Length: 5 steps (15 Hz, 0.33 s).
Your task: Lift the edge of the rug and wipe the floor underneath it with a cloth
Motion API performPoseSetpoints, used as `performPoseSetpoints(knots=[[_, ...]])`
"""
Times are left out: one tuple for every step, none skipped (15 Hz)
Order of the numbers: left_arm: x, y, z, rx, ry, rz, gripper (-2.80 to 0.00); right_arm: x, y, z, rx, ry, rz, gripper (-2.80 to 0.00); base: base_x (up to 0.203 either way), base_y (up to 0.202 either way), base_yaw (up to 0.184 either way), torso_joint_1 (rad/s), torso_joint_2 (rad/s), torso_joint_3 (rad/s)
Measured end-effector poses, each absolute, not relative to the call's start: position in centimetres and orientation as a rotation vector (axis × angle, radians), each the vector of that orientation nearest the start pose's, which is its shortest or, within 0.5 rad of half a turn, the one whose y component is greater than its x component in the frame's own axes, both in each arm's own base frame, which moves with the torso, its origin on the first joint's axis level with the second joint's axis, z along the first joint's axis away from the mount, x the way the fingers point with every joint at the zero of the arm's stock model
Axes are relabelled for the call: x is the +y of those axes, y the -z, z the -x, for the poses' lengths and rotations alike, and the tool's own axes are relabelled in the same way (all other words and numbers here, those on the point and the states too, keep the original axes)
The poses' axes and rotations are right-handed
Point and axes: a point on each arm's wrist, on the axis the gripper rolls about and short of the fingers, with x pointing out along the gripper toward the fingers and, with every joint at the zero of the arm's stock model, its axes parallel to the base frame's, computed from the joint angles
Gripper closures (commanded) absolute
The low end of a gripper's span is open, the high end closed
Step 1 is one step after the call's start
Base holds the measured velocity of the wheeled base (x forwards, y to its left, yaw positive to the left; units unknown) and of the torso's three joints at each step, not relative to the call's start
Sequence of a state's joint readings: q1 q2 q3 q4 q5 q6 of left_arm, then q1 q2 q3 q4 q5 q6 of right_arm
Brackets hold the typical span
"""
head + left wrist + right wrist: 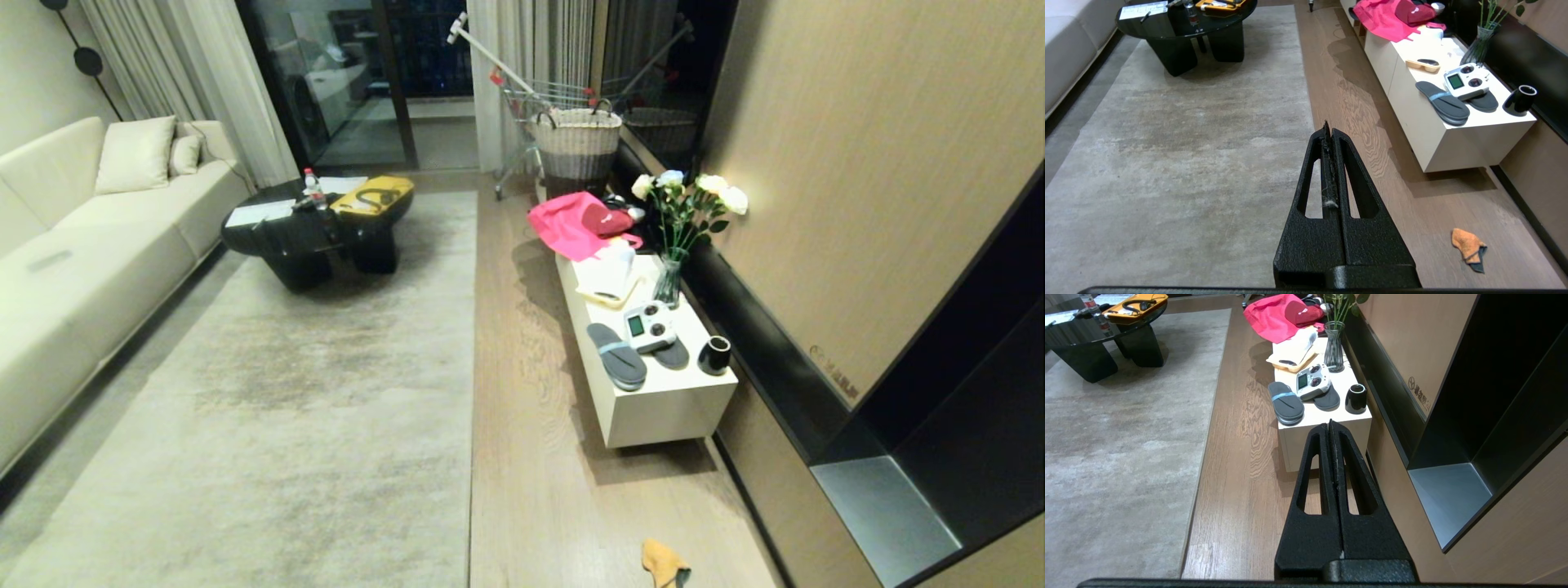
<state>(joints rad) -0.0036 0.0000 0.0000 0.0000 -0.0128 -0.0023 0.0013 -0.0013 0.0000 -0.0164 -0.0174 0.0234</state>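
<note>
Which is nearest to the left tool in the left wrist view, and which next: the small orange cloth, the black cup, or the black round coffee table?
1. Small orange cloth, on the wood floor beside the shut left tool.
2. Black cup, at the white bench's near end.
3. Black round coffee table, on the rug's far end.

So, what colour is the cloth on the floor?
The cloth is orange-yellow with a dark teal end, clearest in the left wrist view.
</note>
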Motion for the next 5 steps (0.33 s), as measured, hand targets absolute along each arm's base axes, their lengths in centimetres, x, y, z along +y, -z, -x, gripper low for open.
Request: performPoseSetpoints(knots=[[-0.02,-7.55,2.28,0.0,0.016,0.003,0.0,-0.04,-7.71,2.29,-0.018,0.017,-0.021,0.0,0.0,0.0,0.0,0.0,0.0,0.0],[-0.02,-7.55,2.28,0.0,0.016,0.002,0.0,-0.04,-7.71,2.29,-0.018,0.016,-0.02,0.0,0.0,0.0,0.0,0.0,0.0,0.0],[-0.02,-7.55,2.28,0.0,0.016,0.003,0.0,-0.04,-7.7,2.29,-0.017,0.015,-0.024,0.0,0.0,0.0,0.0,0.0,0.0,0.0],[-0.02,-7.55,2.28,0.0,0.016,0.003,0.0,-0.04,-7.71,2.29,-0.018,0.015,-0.025,0.0,0.0,0.0,0.0,0.0,0.0,0.0],[-0.02,-7.55,2.28,0.0,0.015,0.003,0.0,-0.04,-7.72,2.29,-0.019,0.015,-0.027,0.0,0.0,0.0,0.0,0.0,0.0,0.0]])
